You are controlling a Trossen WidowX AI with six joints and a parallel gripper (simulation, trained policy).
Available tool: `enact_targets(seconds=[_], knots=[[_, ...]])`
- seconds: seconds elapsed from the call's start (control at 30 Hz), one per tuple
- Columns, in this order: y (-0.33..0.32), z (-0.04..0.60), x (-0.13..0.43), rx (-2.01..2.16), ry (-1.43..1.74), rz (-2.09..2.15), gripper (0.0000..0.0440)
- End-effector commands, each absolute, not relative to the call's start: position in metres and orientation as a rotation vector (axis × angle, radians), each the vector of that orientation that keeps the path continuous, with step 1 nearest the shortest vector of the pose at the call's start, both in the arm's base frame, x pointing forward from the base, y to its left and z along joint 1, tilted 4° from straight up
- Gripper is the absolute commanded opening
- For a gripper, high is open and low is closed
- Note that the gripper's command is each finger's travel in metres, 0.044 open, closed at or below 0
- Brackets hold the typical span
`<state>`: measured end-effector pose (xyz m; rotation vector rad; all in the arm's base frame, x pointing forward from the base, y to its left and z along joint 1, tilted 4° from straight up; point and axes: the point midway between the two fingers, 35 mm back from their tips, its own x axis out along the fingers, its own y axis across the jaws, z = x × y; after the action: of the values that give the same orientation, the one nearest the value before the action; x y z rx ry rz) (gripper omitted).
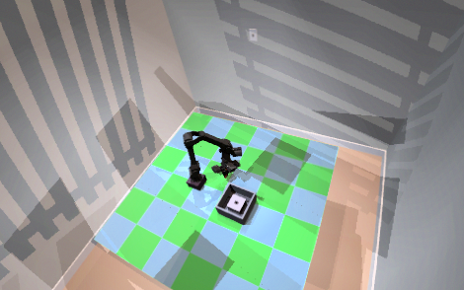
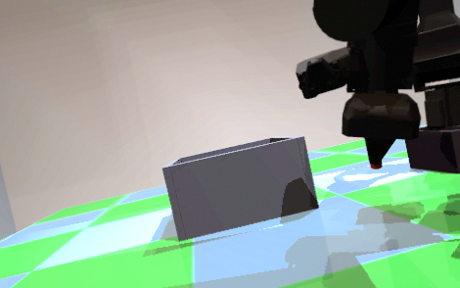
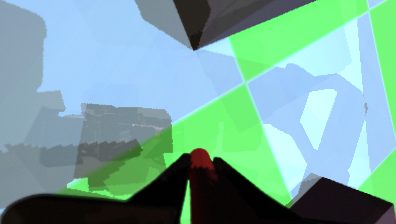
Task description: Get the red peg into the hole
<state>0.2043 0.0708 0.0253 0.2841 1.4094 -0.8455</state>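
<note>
The red peg [image 1: 226, 176] [image 2: 376, 167] [image 3: 200, 161] is between the fingers of my gripper [image 1: 226, 173] [image 2: 376, 160] [image 3: 200, 162], which is shut on it. In the exterior view only a short red end shows below the fingertips, clear of the floor; the rest is hidden by the fingers. In the wrist view the peg runs up between the fingers. The open grey box [image 1: 227, 212] [image 2: 239, 191] [image 3: 255, 16] stands beside the gripper, which is outside it. The pale plate [image 1: 241, 199] with its dark hole [image 1: 236, 202] shows inside the box in the top view.
The arm's dark base [image 1: 196, 181] [image 2: 451, 152] [image 3: 345, 202] stands on the green and blue tiled floor [image 1: 297, 232], close to the gripper on the side away from the box. The box walls stand up around the plate. Shadows of the arm fall across the tiles.
</note>
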Motion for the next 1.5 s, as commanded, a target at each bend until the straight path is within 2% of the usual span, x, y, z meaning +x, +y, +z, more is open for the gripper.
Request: enact_targets(seconds=[0.0, 0.67, 1.47], knots=[[0.066, 0.041, 0.213, 0.285, 1.380, -0.849, 0.0000], [0.001, 0.096, 0.267, 0.434, 1.198, -1.000, 0.0000], [-0.095, 0.072, 0.320, 0.520, 1.186, -0.987, 0.0000]])
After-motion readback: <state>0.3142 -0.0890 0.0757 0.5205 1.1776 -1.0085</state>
